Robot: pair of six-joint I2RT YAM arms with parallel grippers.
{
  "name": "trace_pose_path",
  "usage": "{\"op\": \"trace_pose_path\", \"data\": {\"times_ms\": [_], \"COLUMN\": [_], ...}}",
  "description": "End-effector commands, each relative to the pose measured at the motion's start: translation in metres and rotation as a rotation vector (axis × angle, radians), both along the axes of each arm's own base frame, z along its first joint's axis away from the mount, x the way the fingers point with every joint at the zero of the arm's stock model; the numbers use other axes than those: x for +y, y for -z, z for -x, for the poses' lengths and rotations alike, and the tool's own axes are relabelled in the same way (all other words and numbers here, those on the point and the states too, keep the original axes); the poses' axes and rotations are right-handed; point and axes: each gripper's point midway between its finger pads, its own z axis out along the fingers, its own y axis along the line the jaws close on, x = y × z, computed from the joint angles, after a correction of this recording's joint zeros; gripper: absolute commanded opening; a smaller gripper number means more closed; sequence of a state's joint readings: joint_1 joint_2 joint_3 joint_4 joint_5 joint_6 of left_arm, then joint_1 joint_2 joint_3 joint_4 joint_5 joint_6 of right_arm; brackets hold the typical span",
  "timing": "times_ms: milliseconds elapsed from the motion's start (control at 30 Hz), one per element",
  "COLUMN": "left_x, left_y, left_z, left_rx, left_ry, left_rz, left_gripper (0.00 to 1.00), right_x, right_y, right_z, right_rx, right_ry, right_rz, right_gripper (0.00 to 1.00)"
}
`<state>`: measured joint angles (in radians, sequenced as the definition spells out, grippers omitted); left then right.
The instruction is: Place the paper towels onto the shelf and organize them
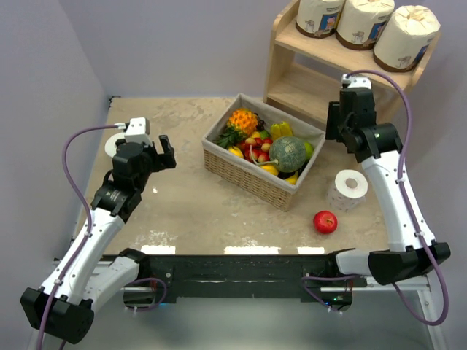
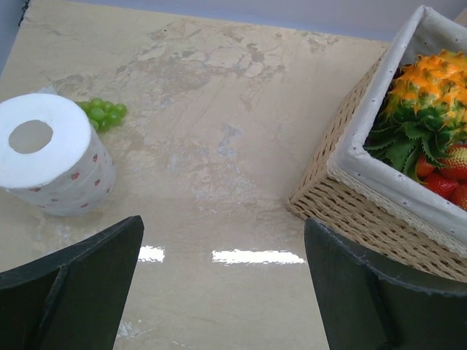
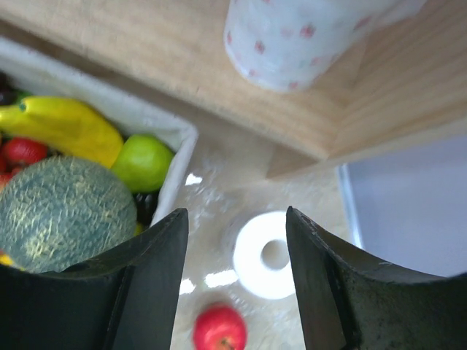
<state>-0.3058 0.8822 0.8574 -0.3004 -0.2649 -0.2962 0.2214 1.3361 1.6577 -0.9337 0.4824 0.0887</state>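
Shelf [image 1: 276, 62] at back right bears three wrapped paper towels [image 1: 363, 22] on top, one bare roll [image 3: 292, 40] on its lower tier. Right arm [image 1: 390, 189] reaches up toward it, right gripper [image 3: 235, 219] part open, empty. Left arm [image 1: 95, 226] crooks high over table [image 1: 190, 211], left gripper [image 2: 222, 226] spread wide, empty, near second bare roll [image 2: 55, 164].
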Motion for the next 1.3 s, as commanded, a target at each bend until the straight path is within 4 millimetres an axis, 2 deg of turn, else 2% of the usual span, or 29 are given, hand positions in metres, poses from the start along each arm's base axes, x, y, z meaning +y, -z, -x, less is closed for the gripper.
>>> {"op": "trace_pose_path", "data": {"times_ms": [0,67,133,233,333,433,600,833,967,1267], "left_x": [-0.004,-0.006,-0.007,-0.006,-0.005,-0.005,-0.005,-0.005,-0.004,-0.004], "left_y": [-0.015,-0.017,-0.017,-0.017,-0.019,-0.019,-0.019,-0.019,-0.019,-0.015], "left_z": [-0.001,0.000,0.000,0.001,0.003,0.003,0.003,0.003,0.003,0.001], "left_rx": [-0.060,-0.067,-0.065,-0.065,-0.074,-0.077,-0.076,-0.074,-0.075,-0.065], "left_ry": [0.016,0.025,0.030,0.028,0.024,0.024,0.024,0.022,0.017,0.018], "left_rz": [0.039,0.047,0.048,0.048,0.049,0.051,0.051,0.049,0.045,0.042], "left_gripper": [0.97,0.97,0.97,0.97,0.97,0.97,0.97,0.97,0.97,0.97], "right_x": [0.018,0.023,0.025,0.013,-0.001,-0.024,-0.040,-0.050,-0.046,-0.054], "right_y": [0.045,0.061,0.069,0.099,0.110,0.117,0.135,0.158,0.167,0.185], "right_z": [0.024,0.035,0.036,0.046,0.048,0.051,0.046,0.044,0.035,0.037], "right_rx": [0.075,0.077,0.052,0.075,0.072,0.059,0.080,0.095,0.085,0.101], "right_ry": [0.072,0.076,0.112,0.232,0.330,0.446,0.503,0.563,0.553,0.627], "right_rz": [-0.213,-0.264,-0.316,-0.318,-0.286,-0.228,-0.295,-0.315,-0.355,-0.343], "right_gripper": [0.60,0.60,0.60,0.60,0.60,0.59,0.59,0.63,0.68,0.67]}}
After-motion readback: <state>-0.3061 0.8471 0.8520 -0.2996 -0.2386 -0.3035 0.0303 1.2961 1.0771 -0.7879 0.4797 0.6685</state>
